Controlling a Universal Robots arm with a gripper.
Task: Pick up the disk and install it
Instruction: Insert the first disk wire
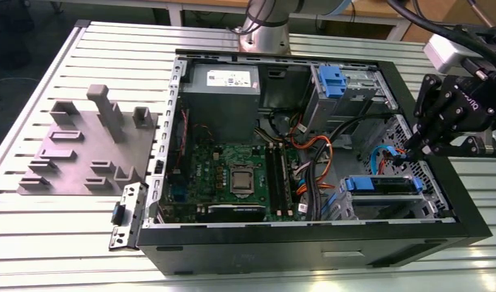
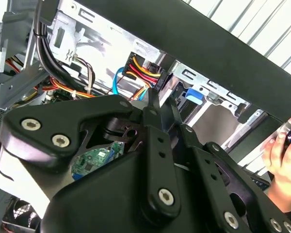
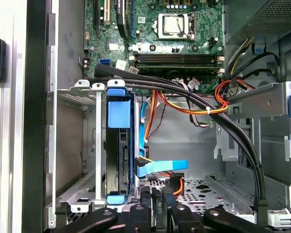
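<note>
The work is judged to be at the tail of the install step rather than at the pick-up. With the exterior view read as a dial, the open computer case [image 1: 313, 234] is laid on its side at the middle of the slatted tabletop [image 1: 37, 243], and the disk [image 1: 383, 184] is found inside it, in the metal drive cage at about 4 o'clock. No drive is carried by the arm. In the first wrist view the disk [image 3: 117, 150] is seen edge-on between the cage walls, with its blue carrier showing at both ends. A flat blue cable [image 3: 162, 167] lies just beside it; whether that cable is plugged in cannot be told. The pincer [image 1: 410, 152] hangs at about 3 o'clock, over the rim of the case and just above the cage. Its fingers [image 3: 145, 201] are drawn close together with nothing held between them, and the same closed, empty look is given in the second wrist view [image 2: 161, 102]. No contact between pincer and disk can be made out. A person's hand [image 2: 283, 155] is seen outside the case wall, and a grey fixture block [image 1: 78, 152] lies on the tabletop at 9 o'clock, well apart from the work. Should the carrier need further seating, a straight push along the cage rails would be called for, with the black cable bundle [image 3: 233, 136] and the orange wires nearby kept clear of the fingers.
</note>
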